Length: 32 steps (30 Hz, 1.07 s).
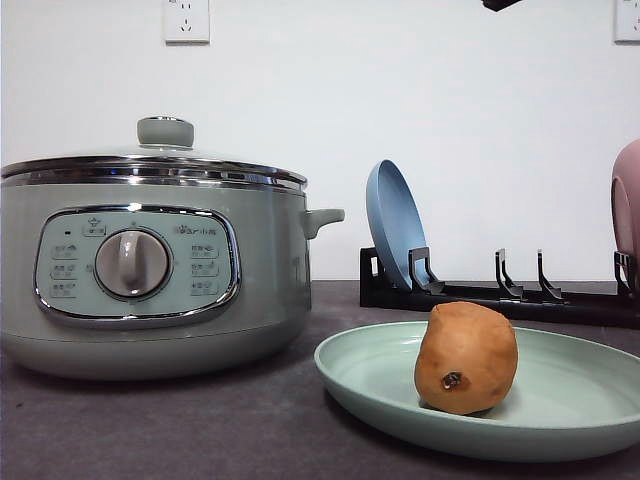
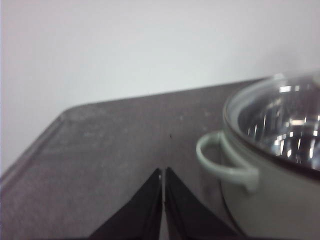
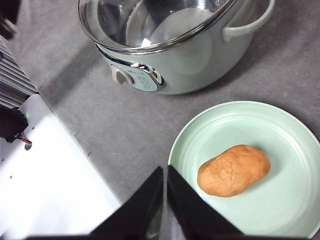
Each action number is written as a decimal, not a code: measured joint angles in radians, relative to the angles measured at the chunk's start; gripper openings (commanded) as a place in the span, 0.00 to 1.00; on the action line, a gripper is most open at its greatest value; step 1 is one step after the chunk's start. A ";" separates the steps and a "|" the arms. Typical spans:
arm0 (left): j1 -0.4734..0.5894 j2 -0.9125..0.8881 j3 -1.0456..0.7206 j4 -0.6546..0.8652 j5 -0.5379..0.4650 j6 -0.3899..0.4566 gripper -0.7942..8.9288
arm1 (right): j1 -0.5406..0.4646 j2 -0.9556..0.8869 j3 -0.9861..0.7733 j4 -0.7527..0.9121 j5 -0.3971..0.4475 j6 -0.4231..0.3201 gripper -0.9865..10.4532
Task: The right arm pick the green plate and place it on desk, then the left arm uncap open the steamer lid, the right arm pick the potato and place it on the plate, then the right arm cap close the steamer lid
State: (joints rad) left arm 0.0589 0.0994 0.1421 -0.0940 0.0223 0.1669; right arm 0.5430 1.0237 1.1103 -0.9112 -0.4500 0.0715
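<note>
Potato (image 1: 466,358) lies on the green plate (image 1: 560,420), which sits flat on the desk (image 1: 200,420) just beside the steamer pot (image 1: 150,270). In the front view the potato shows one blunt end toward the camera, with a small dark spot low on that end; it sits left of the plate's centre, away from the rim. In the right wrist view the potato (image 3: 234,170) is an elongated oval resting on its side, its long axis lying flat on the plate (image 3: 280,130), one end toward the plate's middle and the other toward the rim near the gripper. Steamer lid (image 1: 160,160) sits closed on the pot, glass dome with steel rim seated level, pale green knob (image 1: 165,131) upright on top. Right gripper (image 3: 165,172) hangs above the desk at the plate's edge, jaws pressed together with only a thin slit between, holding nothing. Left gripper (image 2: 163,174) is over bare desk beside the pot's side handle (image 2: 225,165), jaws likewise closed and empty, not touching the handle. Behind the plate a black dish rack (image 1: 500,295) holds a blue plate (image 1: 392,225) standing on edge and leaning; a pink plate (image 1: 628,200) shows at the right border.
</note>
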 measured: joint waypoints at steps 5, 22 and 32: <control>0.000 -0.029 -0.061 0.000 0.000 0.000 0.09 | 0.000 0.000 0.000 0.000 0.000 0.000 0.09; 0.000 -0.095 -0.108 -0.091 -0.001 -0.011 0.09 | 0.000 0.000 0.000 0.005 0.000 0.000 0.09; 0.000 -0.095 -0.109 -0.089 -0.001 -0.054 0.09 | 0.000 0.000 0.000 0.050 0.000 0.000 0.09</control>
State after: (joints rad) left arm 0.0589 0.0044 0.0334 -0.1833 0.0212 0.1127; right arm 0.5430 1.0233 1.1103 -0.8616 -0.4500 0.0719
